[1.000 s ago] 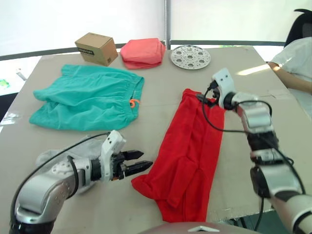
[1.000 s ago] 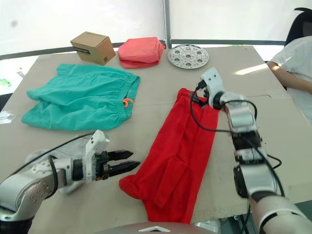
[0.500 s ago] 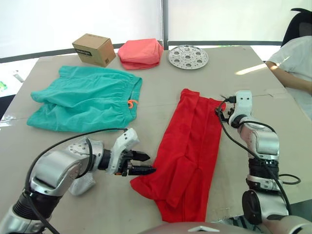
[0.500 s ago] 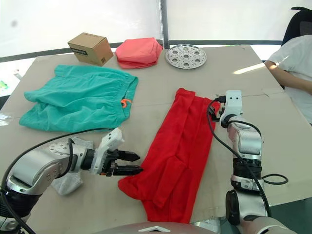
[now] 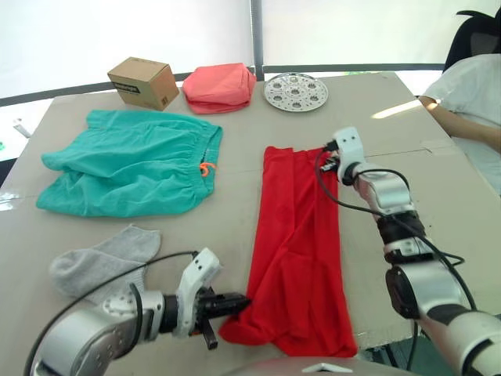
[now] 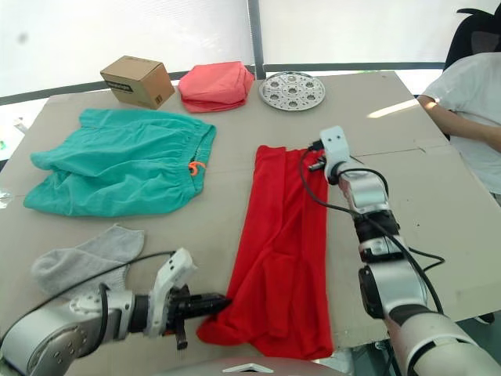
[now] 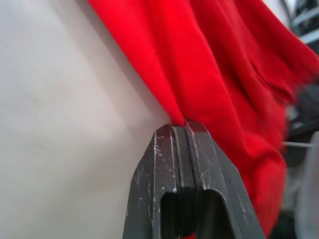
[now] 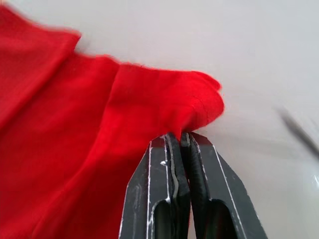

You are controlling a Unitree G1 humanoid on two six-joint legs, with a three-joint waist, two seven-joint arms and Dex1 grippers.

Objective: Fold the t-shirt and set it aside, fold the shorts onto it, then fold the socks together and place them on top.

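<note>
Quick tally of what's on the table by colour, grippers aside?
Red: 1, the t-shirt
Teal: 1, the shorts
Grey: 1, the socks lying as one heap
Salmon-pink: 1, folded cloth bundle
Brown: 1, cardboard box
Silver: 1, round perforated plate
Total: 6

left gripper [image 7: 179, 125], 2 black fingers [image 7: 157, 169] pressed together, pinching edge of red t-shirt [image 7: 224, 64], pale table [image 7: 60, 124] beneath

Box [image 5: 142, 81] at the table's far edge carries a dark label on its side, print too small to read; no other text, brand or number legible anywhere
</note>
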